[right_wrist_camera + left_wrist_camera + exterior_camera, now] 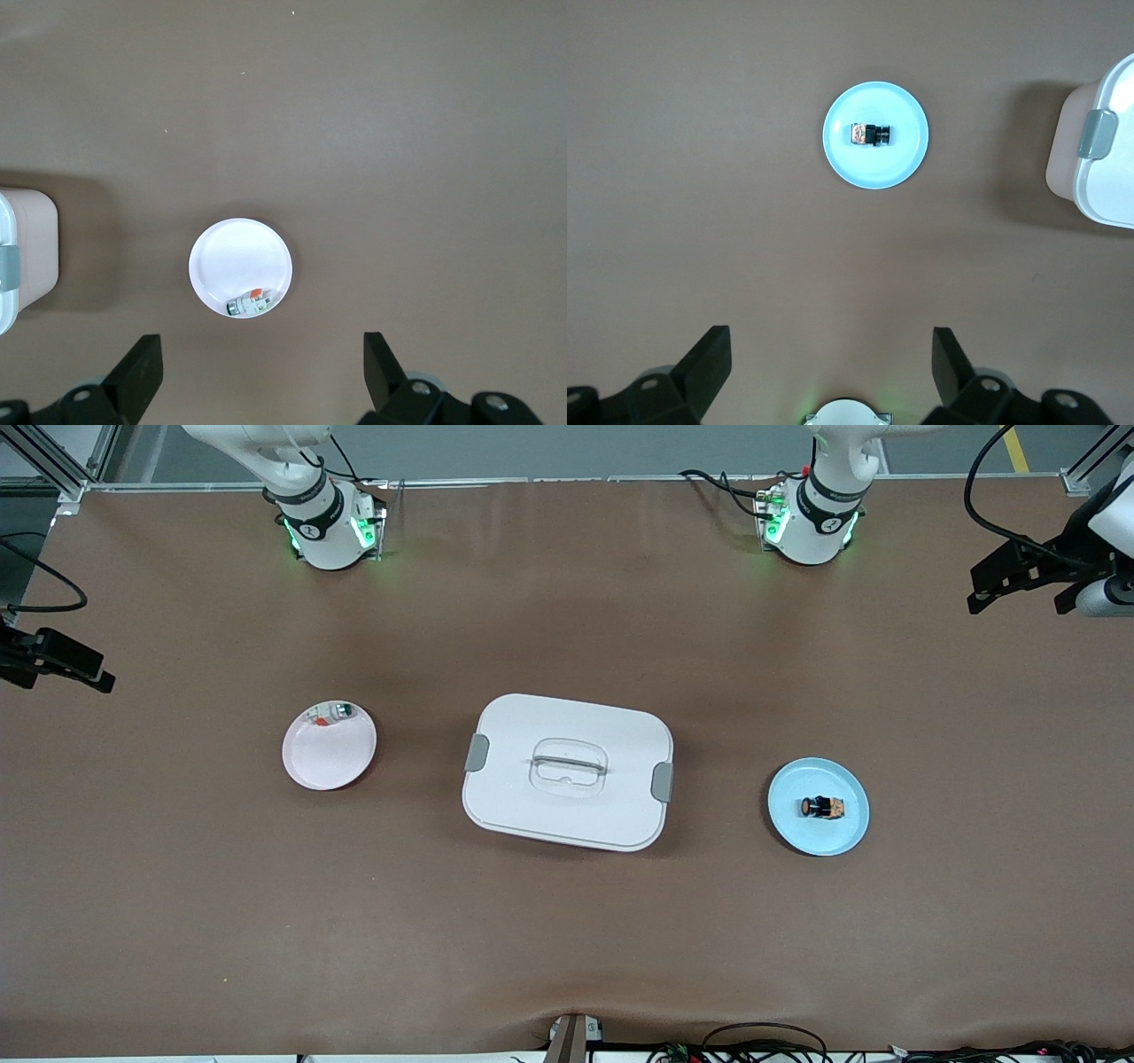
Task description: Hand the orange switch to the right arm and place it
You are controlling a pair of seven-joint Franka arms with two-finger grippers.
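orange switch [821,807] lies on its side in the middle of the blue plate [850,839], toward the left arm's end of the table. going across the front view: a pink plate [323,762] toward the right arm's end holds a small whitish part [335,713] with green and orange bits at its rim; a white lidded box [567,771] with grey latches sits in the middle, between the two plates. the right gripper [262,376] hangs high above the table near the pink plate, fingers spread, holding nothing. the left gripper [831,372] hangs high near the blue plate, fingers spread and empty; its height is hard to judge
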